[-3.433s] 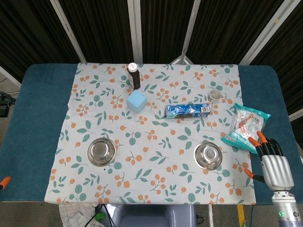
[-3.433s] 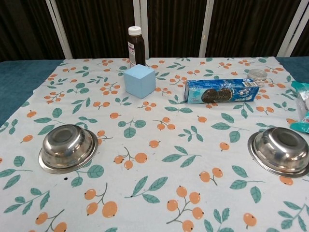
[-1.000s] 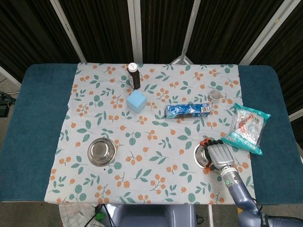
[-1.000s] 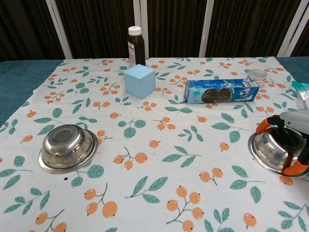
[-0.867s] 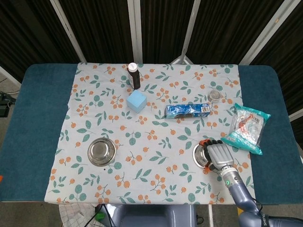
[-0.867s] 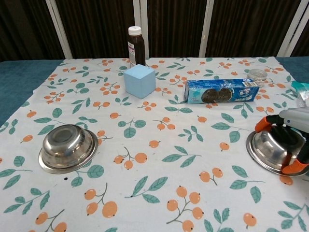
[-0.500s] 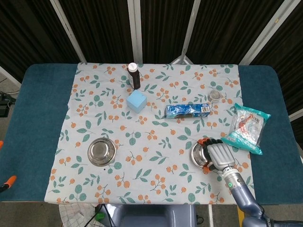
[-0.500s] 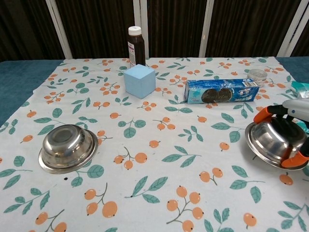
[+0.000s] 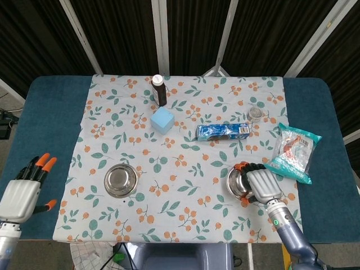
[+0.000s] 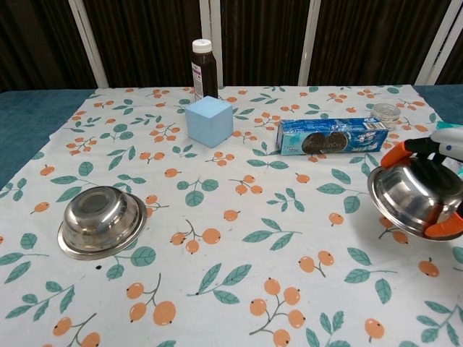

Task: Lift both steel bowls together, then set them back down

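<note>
Left hand (image 9: 21, 191): found over the teal table (image 9: 48, 118) at the far left edge, off the floral cloth (image 9: 185, 157), fingers spread, nothing held; seen in head view only.

Left steel bowl (image 10: 100, 220): resting flat on the cloth, front left, well apart from the left hand, untouched.

Dark bottle (image 10: 205, 69): upright at the back of the cloth, white cap on. Blue cube (image 10: 209, 121): just in front of the bottle, near it.

Biscuit packet (image 10: 330, 136): blue, lying lengthwise, right of centre. Small clear jar (image 10: 385, 112): behind the packet's right end, near it.

Right steel bowl (image 10: 417, 199): gripped at the rim, tilted with its opening turned toward the left, apparently raised off the cloth in chest view.

Right hand (image 9: 262, 184): closed over the right bowl from above, orange-tipped fingers (image 10: 396, 153) hooked on the far rim and another orange tip on the bowl's outer side above the near rim.

Snack bag (image 9: 293, 152): teal and clear, lying at the right edge of the cloth, partly over the bare table, just beside the right hand.
</note>
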Robot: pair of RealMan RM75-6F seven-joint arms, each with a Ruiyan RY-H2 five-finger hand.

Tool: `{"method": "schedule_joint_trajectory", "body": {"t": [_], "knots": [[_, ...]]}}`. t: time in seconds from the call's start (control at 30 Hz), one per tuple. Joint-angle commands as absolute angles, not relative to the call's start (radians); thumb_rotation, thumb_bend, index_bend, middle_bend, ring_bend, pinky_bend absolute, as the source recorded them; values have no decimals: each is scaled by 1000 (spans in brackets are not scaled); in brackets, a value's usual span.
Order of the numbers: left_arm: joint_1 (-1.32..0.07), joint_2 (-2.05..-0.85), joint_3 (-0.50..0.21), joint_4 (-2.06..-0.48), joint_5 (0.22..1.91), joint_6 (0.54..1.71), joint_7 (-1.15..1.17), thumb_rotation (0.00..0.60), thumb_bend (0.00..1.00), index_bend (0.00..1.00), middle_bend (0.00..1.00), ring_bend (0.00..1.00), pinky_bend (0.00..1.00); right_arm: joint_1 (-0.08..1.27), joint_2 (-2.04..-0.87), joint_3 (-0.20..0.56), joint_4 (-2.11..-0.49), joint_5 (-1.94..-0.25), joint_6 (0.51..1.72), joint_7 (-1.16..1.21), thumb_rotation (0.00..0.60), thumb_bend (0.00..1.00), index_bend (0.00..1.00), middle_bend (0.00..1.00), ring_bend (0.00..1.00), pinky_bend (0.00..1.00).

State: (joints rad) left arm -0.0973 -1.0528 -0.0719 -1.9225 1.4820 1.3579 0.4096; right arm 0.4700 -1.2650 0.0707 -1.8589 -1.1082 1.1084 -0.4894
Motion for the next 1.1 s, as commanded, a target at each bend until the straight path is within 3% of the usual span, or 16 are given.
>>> {"method": "schedule_joint_trajectory", "body": {"t": [0.03,0.53,1.1], "knots": [[-203,-1088,-121,-1968,1334,1224,524,600,0,74,0,0,182,471,-1259,74,-1862,-1102,1112,-488,600,73,391,334,419,242],[-418,-1293,-149,-1860,1008,1028,684,600,0,51,0,0,145,468,-1227,82,-1866,-1091,1124,-461,600,73,394,334,419,241],[-532,-1435,-116,-1761,935,990,747,600,0,51,0,0,142,469,-1211,83,-1855,-1086,1127,-454,600,73,402,334,419,242]]}}
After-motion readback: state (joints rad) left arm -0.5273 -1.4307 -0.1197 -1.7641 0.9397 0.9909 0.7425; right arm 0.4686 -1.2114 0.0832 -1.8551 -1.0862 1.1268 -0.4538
